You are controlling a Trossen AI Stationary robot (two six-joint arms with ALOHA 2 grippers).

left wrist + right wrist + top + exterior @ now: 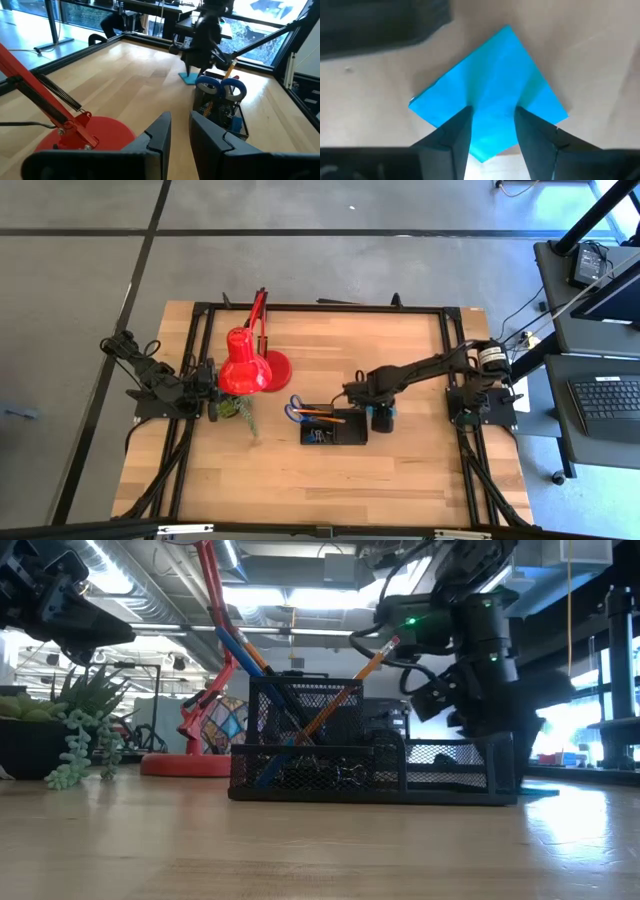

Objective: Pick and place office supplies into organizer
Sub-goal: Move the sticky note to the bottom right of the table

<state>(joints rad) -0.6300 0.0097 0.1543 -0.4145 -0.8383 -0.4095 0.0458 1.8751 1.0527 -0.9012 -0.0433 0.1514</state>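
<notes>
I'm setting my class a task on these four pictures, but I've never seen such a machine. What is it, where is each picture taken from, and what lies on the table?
It is a robot with two dark arms at a wooden table. One picture looks straight down, one looks level across the table, and two come from cameras on the wrists. The right tool hangs over a blue note pad, its fingers either side, beside the black organizer, which already holds scissors and pencils. The left tool waits, fingers apart, by the red lamp and potted plant.

Grey floor (350,260), side desk with keyboard (608,395)
</notes>
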